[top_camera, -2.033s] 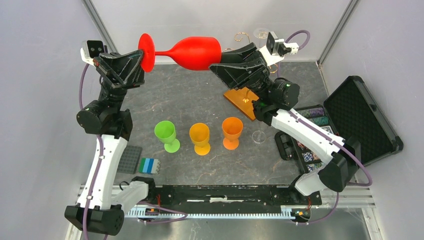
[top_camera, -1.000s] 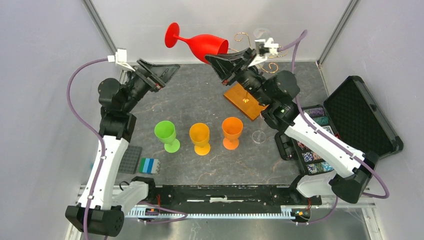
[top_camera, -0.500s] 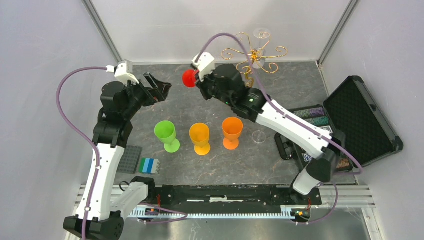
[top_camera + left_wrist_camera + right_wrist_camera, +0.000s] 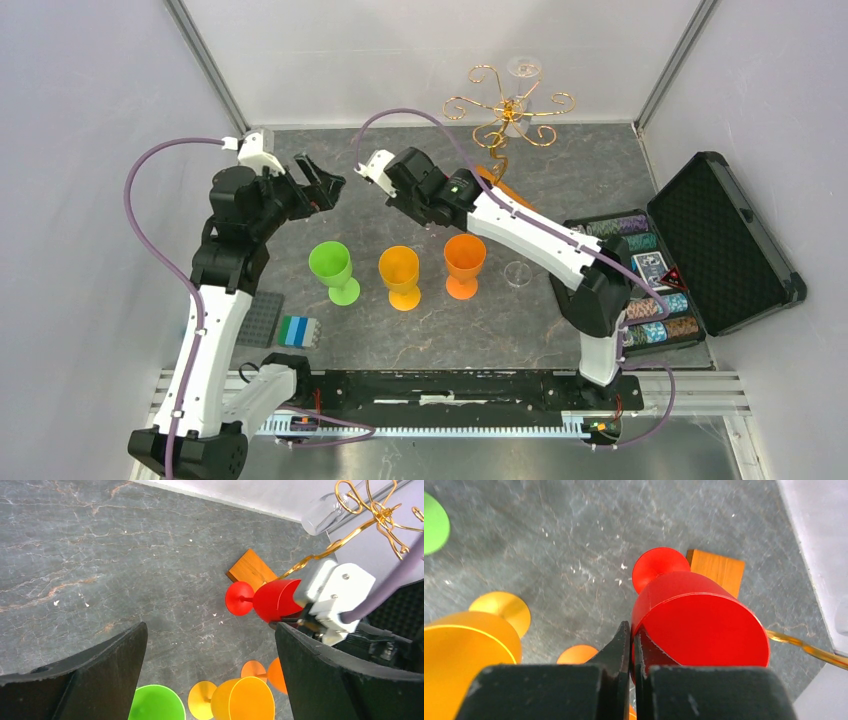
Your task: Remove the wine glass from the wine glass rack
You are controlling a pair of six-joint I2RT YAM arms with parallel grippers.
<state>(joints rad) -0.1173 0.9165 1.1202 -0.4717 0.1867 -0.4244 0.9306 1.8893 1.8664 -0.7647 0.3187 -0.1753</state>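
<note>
Wine glass (image 4: pixel 696 612), red and opaque, hangs clear of the wine glass rack (image 4: pixel 508 108) in the right gripper (image 4: pixel 629 632), over the stone tabletop (image 4: pixel 460 330) just left of the rack's amber base (image 4: pixel 716 569). The overhead view hides it beneath the wrist.

From the left: the left gripper (image 4: pixel 322 186) is spread wide and empty, aimed toward the glass but well apart from it. The right gripper's two fingers are pressed together on the wall of the bowl at its rim, one inside and one outside, with the foot (image 4: pixel 659 567) pointing away. Nearer the arms stand a green cup (image 4: pixel 331 266), a yellow cup (image 4: pixel 400 270) and an orange cup (image 4: pixel 464 260). At the back right, the rack carries a clear glass (image 4: pixel 522 67) on one arm.

Likely faults:
- The narrow pinch on a smooth rim may let the bowl pivot or slip.
- A low sweep would topple the cups.
- A swing backward would snag the gold wire.

Free room lies on the bare stone between the two grippers. The open chip case (image 4: pixel 725 235) bounds the right edge.
</note>
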